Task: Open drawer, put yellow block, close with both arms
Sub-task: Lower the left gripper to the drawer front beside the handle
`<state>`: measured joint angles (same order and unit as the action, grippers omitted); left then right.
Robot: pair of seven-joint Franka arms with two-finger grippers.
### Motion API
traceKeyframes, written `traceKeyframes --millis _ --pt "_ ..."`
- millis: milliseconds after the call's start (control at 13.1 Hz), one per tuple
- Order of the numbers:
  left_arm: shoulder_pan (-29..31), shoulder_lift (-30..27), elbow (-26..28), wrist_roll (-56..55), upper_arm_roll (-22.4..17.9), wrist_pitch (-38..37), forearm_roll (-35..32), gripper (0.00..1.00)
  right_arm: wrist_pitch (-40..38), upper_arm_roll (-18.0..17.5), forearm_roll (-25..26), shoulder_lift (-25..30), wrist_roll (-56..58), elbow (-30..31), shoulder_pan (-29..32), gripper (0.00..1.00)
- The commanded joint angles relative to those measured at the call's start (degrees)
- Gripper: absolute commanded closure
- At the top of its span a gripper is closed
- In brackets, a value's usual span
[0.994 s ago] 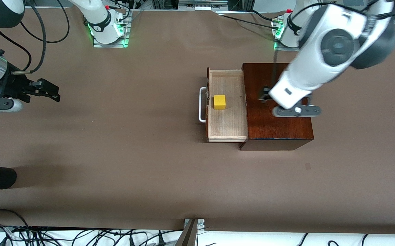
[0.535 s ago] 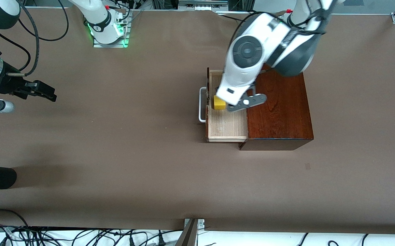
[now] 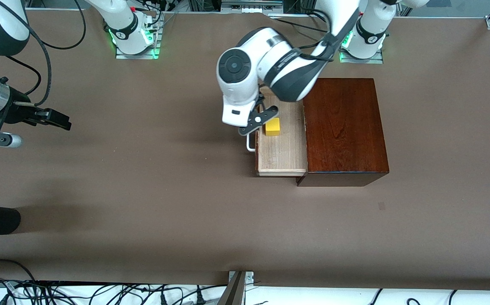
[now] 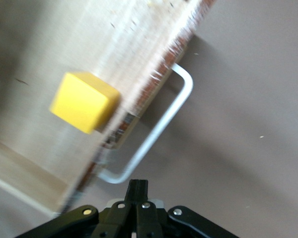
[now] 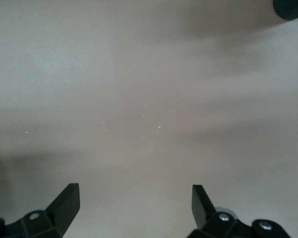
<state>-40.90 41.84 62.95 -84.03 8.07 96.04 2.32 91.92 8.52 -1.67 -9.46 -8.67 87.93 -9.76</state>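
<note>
drawer (image 3: 280, 148) of pale light wood with dark reddish-brown front, pulled out of polished dark wooden box (image 3: 344, 127) toward right arm's end of table, small bright yellow cube (image 3: 272, 126) resting inside on tray floor. white u-shaped bar handle (image 3: 250, 144) on drawer front, long axis running from nearer the front camera to farther, across the line of closing. left gripper (image 3: 255, 121) hanging just over that handle and drawer front, black fingers (image 4: 137, 191) pressed together, pinching nothing; in left wrist view handle lies directly ahead of fingertips, cube just past it in tray. closing push judged to run from handle toward box, square to the bar; left gripper by far the nearer. right gripper (image 3: 50, 117) waiting over bare brown table (image 3: 143, 190) well apart at right arm's end, fingers (image 5: 67, 201) spread wide, holding nothing. no brand, label or writing legible anywhere on box, drawer or cube.
</note>
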Motion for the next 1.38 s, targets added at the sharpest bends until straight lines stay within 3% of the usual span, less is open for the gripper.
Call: traceKeyframes --millis 0,306,765,1300 --pt "-0.58 4.21 -4.33 -6.22 -0.69 3.16 0.75 1.00 0.72 -0.17 0.35 0.76 -0.56 0.84 0.35 0.00" --pt "-2.78 7.38 -4.15 -10.89 -1.65 7.40 0.14 1.00 0.81 -0.17 0.35 0.58 -0.65 0.84 0.35 0.00" --pt "-2.96 7.82 -3.27 -11.95 -5.43 6.70 -0.82 1.00 1.07 0.44 0.35 0.32 -0.47 0.57 0.35 0.00" --pt "-2.96 7.65 -2.75 -11.51 -5.52 5.29 -6.18 1.00 1.25 0.36 0.35 0.41 -0.65 0.31 0.35 0.00"
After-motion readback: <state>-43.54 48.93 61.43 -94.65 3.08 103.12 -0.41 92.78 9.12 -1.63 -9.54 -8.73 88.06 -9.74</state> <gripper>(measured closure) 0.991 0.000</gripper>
